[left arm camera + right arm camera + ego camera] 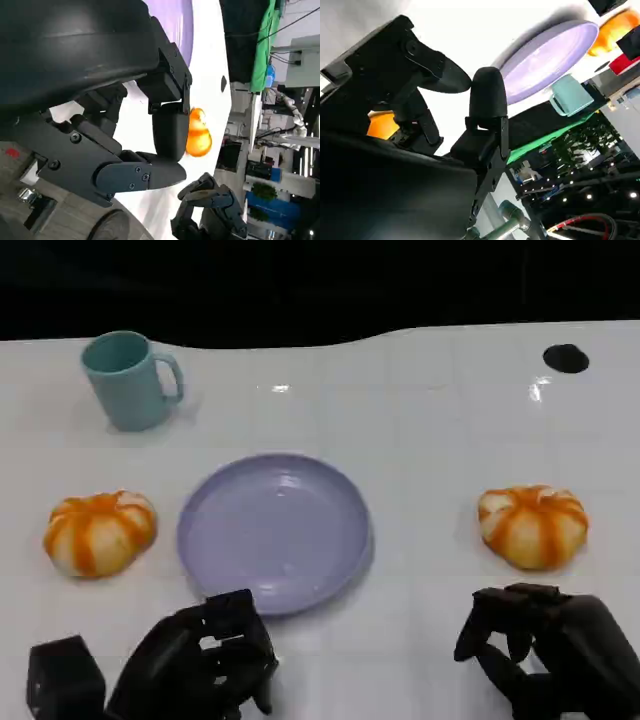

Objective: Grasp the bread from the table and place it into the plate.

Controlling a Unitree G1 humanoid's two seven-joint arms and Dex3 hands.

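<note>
White table (420, 430) carrying a lavender plate (275, 530) at centre, sitting flat and holding nothing. Two orange-and-cream striped bread rolls are lying on the table: left bread (99, 531) just off the plate's left rim, not touching it; right bread (533, 524) well apart from the plate on the right. A teal mug (128, 379) is standing upright at the far left, handle pointing right. A small black round mark (565, 358) is showing near the far right corner. Left hand (205, 655) is hovering at the near edge of the plate, fingers closed together and gripping nothing; the left wrist view is showing its fingers (170, 130) together with the right bread beyond them. Right hand (540, 640) is sitting just on the near side of the right bread, fingers curving and closed together, nothing between them, not touching the roll.
</note>
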